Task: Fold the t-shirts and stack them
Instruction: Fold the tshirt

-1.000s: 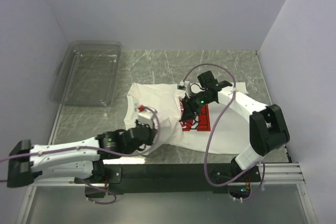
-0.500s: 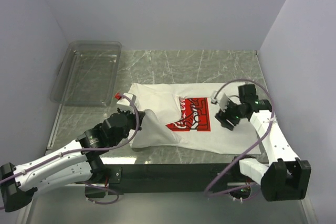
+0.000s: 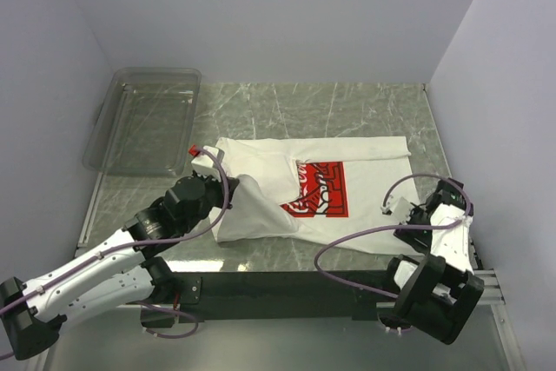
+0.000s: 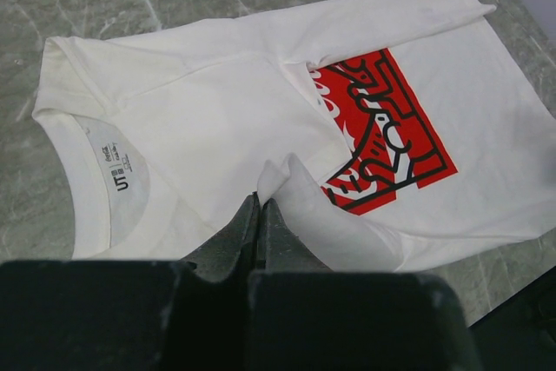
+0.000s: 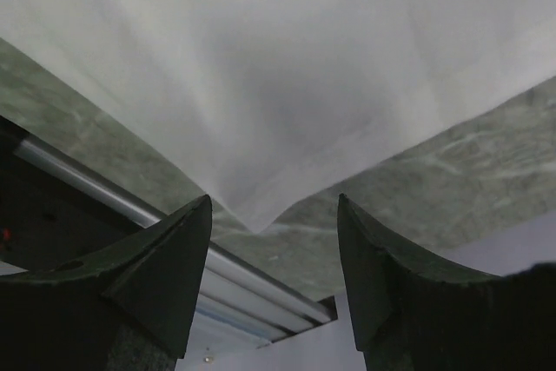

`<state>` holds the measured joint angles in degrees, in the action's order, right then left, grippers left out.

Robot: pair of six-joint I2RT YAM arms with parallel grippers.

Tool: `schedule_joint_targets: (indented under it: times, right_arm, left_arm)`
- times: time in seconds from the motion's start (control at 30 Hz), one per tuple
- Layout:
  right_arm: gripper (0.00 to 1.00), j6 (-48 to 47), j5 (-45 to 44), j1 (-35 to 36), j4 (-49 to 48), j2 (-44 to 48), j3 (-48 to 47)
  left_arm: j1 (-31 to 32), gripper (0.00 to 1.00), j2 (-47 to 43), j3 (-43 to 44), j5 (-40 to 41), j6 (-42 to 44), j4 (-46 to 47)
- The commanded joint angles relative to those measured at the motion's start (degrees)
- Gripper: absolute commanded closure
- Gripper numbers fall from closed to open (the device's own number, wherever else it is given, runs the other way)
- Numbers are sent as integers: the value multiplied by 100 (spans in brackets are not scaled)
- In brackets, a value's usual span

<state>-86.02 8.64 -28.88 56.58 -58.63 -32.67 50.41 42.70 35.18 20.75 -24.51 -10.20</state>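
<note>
One white t-shirt [image 3: 365, 188] with a red square print [image 3: 317, 190] lies spread on the green marble table, collar to the left. My left gripper [image 3: 231, 187] is shut on a raised fold of the t-shirt [image 4: 217, 102] near the chest, just left of the red print [image 4: 382, 128]. My left gripper [image 4: 259, 204] pinches the cloth at its tips. My right gripper [image 3: 407, 225] is open over the shirt's near right corner. In the right wrist view the t-shirt corner [image 5: 252, 206] points down between the open fingers of my right gripper [image 5: 274, 215], not touching them.
A clear plastic bin [image 3: 148, 119] stands at the back left, off the shirt. The table's near edge with a metal rail [image 5: 104, 184] lies just past the shirt corner. Walls close the table on the left, back and right.
My right gripper left the shirt's middle and swung to the near right corner. My left gripper pulled its fold leftward. The shirt now lies more spread out.
</note>
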Motion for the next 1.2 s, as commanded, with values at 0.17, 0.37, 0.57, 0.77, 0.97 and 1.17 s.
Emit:
schedule_joint_targets:
  times: [0.17,0.37,0.57,0.77,0.97,1.17]
  right_arm:
    - [35,-1347,-820,-724,-437,449,436]
    - [37,-1453,-689,-733,-586,431,665]
    - [43,-1602,-662,-741,-744,616,1078]
    - [57,-1532,-671,-741,-955,414,1228]
    - [99,-1400,-346,-741,-439,326,693]
    - [100,-1198,558,-750,397,89,-290]
  left_arm:
    - [-93,99,-323,95,-230,96,35]
    - [-111,99,-280,86,-238,69,9]
    - [-137,99,-288,77,-238,96,0]
    - [-190,99,-209,77,-309,87,26]
    - [-225,99,-235,94,-353,148,62]
    - [-374,99,-218,173,-361,298,272]
